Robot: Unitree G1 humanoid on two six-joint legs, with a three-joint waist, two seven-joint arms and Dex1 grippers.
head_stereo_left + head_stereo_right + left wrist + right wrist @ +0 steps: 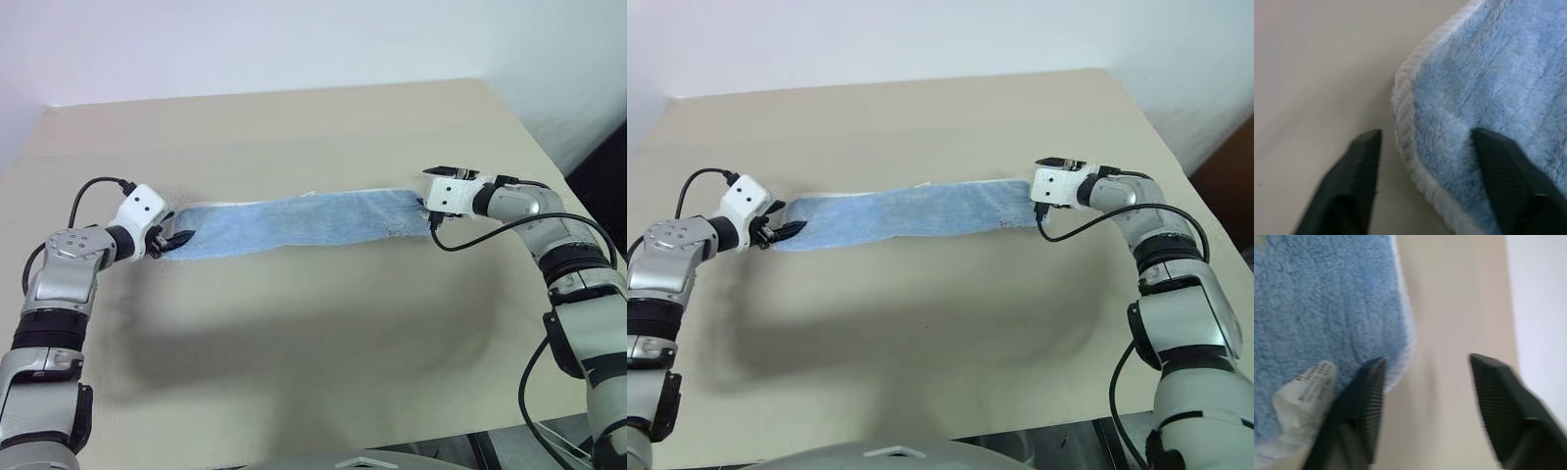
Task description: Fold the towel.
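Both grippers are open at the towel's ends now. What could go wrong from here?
The towel lies as a long folded strip on the table.

The left gripper straddles a corner; withdrawing could drag the top layer.

A white tag beside the right gripper might snag.

Was a beige table (294,323) with a matte top, its far edge against a pale wall. Carried 1 thing directly: the towel (294,222), light blue with a cream-white border, folded into a long narrow strip. Lay flat across the middle of the surface, roughly parallel to the far edge, well apart from every edge and corner. Showed a small white label (1305,387) at its right end.
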